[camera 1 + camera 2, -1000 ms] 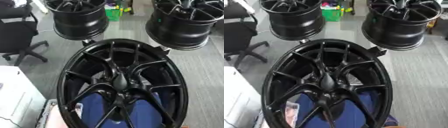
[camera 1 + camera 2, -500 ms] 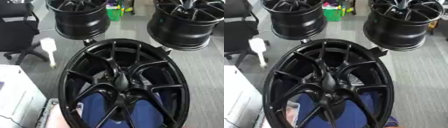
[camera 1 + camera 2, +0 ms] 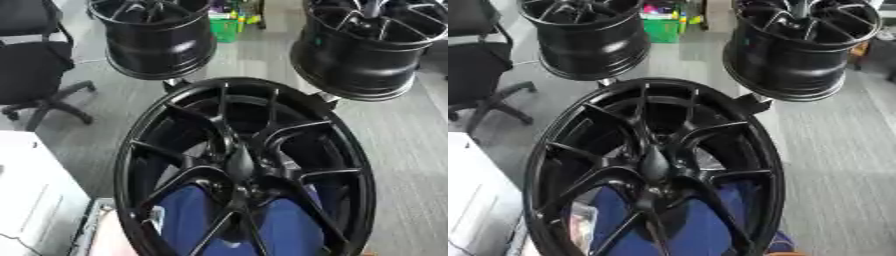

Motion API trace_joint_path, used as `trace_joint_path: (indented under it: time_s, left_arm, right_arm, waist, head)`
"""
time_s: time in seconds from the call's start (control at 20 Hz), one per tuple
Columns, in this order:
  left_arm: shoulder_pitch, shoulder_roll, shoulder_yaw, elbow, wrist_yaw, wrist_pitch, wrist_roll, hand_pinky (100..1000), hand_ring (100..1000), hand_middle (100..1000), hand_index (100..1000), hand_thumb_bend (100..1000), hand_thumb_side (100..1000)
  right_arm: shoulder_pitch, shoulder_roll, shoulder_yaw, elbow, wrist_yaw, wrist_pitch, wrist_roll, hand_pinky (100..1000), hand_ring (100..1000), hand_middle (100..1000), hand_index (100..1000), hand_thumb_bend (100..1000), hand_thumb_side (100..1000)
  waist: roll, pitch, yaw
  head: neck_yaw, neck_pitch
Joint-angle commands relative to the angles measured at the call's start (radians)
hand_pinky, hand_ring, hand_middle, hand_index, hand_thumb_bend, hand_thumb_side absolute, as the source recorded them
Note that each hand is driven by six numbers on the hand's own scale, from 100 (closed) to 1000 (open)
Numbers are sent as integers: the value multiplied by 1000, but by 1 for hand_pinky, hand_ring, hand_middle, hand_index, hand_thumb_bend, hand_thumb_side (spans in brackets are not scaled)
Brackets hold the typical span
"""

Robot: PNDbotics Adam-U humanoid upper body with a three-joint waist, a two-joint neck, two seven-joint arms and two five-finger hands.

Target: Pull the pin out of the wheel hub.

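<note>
A large black wheel rim [image 3: 140,150] fills the middle of both views, tilted with its face towards me. Its spokes meet at the hub [image 3: 241,170] in the centre. A dark tapered piece [image 3: 654,161] stands on the hub's middle; I cannot tell whether it is the pin. Neither of my hands shows in either view.
Two more black rims stand behind, one at the back left [image 3: 157,40] and one at the back right [image 3: 367,50]. A black office chair [image 3: 31,65] is at the left. A green container [image 3: 226,29] sits far back, a white surface [image 3: 31,200] lower left, and something blue [image 3: 188,220] shows behind the spokes.
A white object that showed beside the chair half a second ago is gone. The whole picture has shifted slightly; the rim itself has not moved.
</note>
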Motion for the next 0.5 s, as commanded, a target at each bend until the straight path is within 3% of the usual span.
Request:
trace_joint_path:
  time_s: [0.05,0.3,0.5]
  left_arm:
    - [39,-40,38,-139,148,-45,263,751,767,725,790,354,635]
    - [200,-150,71,-386,241,-105,454,757,768,724,797,336,659]
    - [273,-188,76,-420,285,-151,510,763,768,723,798,376,664]
  right_arm:
    - [-20,-38,-30,-12,8,44,-57,865,783,745,790,100,100]
    - [-17,-34,-49,-12,13,40,-74,865,786,749,794,100,100]
    - [-18,-35,-53,-12,11,40,-76,865,788,751,795,100,100]
  waist:
    - [-2,-12,-6]
    - [-9,-3,-11]
    - [-14,-2,-9]
  head:
    - [-18,-21]
    - [-32,-39]
    - [-39,-48]
